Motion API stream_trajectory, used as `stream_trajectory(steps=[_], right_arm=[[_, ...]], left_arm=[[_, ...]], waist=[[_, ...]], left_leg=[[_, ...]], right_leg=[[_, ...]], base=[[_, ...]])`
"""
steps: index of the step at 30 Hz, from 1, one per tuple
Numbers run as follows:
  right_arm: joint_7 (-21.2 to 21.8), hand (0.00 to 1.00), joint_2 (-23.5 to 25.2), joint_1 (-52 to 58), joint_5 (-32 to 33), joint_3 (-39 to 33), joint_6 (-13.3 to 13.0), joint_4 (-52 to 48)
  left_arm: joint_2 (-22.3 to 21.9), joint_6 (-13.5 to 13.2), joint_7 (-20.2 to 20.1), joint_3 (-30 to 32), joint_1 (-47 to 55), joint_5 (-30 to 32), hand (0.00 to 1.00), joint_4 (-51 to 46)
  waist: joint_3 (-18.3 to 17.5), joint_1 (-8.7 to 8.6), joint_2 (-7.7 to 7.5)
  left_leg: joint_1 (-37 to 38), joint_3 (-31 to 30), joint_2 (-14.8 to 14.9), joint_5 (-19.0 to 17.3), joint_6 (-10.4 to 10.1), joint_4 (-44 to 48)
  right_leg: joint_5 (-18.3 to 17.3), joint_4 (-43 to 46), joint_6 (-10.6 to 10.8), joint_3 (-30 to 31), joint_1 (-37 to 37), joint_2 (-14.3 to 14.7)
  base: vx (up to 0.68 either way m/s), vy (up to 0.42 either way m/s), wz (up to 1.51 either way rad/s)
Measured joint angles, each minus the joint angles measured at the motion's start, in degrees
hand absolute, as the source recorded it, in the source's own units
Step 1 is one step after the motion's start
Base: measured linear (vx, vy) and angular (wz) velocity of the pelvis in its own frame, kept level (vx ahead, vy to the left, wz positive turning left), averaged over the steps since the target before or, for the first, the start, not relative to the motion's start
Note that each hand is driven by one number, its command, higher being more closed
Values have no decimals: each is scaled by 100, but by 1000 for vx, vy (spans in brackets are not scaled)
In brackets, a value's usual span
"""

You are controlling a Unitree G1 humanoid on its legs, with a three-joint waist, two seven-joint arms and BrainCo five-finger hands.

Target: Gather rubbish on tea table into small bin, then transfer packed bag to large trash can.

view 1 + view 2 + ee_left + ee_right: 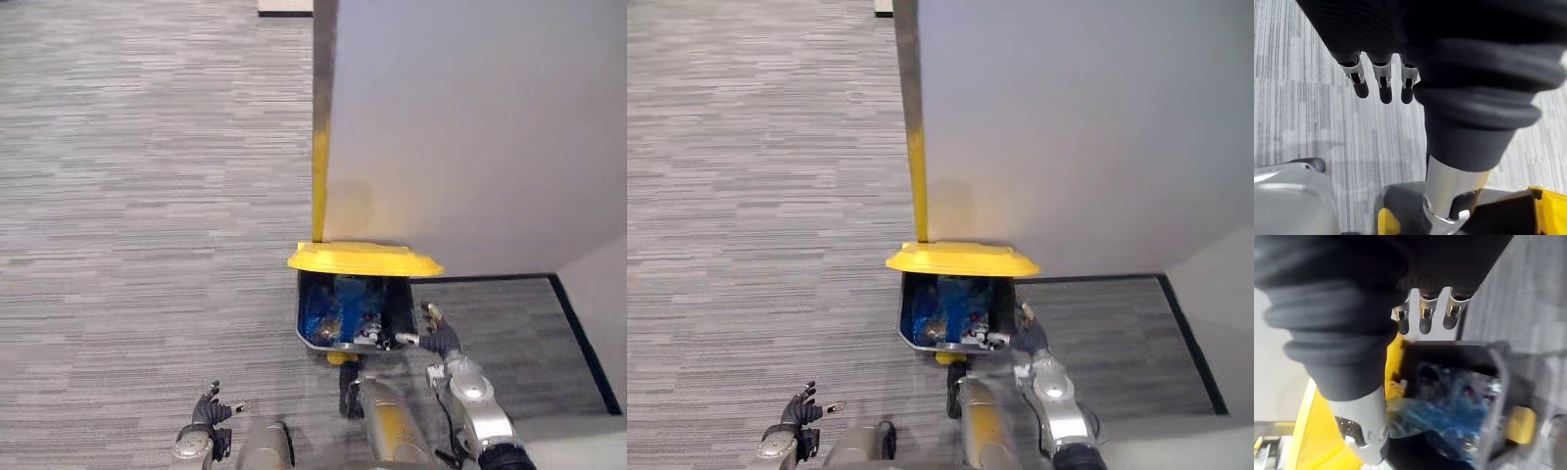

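Left eye view places the large trash can (305, 315) on the carpet floor (147, 196), its back against the grey wall panel (470, 127) and its yellow lid (364, 259) raised. We see the blue bag (343, 299) inside the can, crumpled low between the walls with mixed rubbish on top, so we judge the transfer essentially made. The right hand (438, 336) hangs just beside the can's right rim, fingers (1422, 320) straight and spread, holding nothing; we cannot tell whether it touches the rim. The left hand (209, 411) hangs over bare carpet well to the left, fingers relaxed and empty. We expect the bag to be thin, soft film: light, slippery, easy to tear on sharp contents, and shapeless under load. If it needs reseating, take it at a gathered upper fold, not the belly; no tied neck can be made out. Room is tight at the rear, where lid and wall panel close off the can's back edge. A yellow pedal (342, 358) projects at the front edge. The floor to the left is open.
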Motion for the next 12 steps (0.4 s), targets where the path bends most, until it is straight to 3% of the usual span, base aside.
stream_trajectory(steps=[2, 4, 6, 7, 8, 12], right_arm=[[-21, 0, 221, 213, -65, -159, 33, 252], [-50, 0, 344, 310, -119, -348, 74, 424], [-161, 0, 247, 164, -114, -611, 63, 716], [-181, 0, 194, 68, -110, -686, 59, 840], [-223, 0, 45, -71, -96, -814, 82, 1168], [-323, 0, -70, 24, -65, -1082, 117, 1612]], left_arm=[[-5, 10, 3, -41, 5, -11, 0, -12], [9, 37, 3, -36, -32, -18, 0, -105], [-267, 42, 2, -17, -136, -54, 0, -106], [-348, 38, 3, -16, -171, -54, 0, -98], [-526, 40, 0, -44, -231, -57, 0, -91], [-518, 18, 40, -47, -146, -70, 0, -87]], waist=[[-91, 15, -107], [-227, 80, -279], [-438, 168, -136], [-446, 140, -59], [-490, 114, 140], [-660, 116, 248]], left_leg=[[-116, 67, 113, 158, -127, -138], [-337, 138, 148, 229, -243, -152], [-414, 411, 278, 647, -369, -651], [-398, 429, 296, 747, -412, -761], [-270, 410, 338, 927, -420, -1070], [77, 198, 335, 1143, -443, -1491]], right_leg=[[-131, 147, 106, 134, 419, -189], [-528, -858, 544, 248, 1057, -280], [-860, -2362, 366, 70, 1361, -40], [-855, -2566, 276, 85, 1399, 17], [-709, -2758, 187, 60, 1445, 126], [-655, -2951, 133, -51, 1705, 211]], base=[[-139, -201, -33], [-169, -313, -49], [-106, -271, -70], [-85, -174, -44], [-79, -98, -22], [-54, -65, 4]])
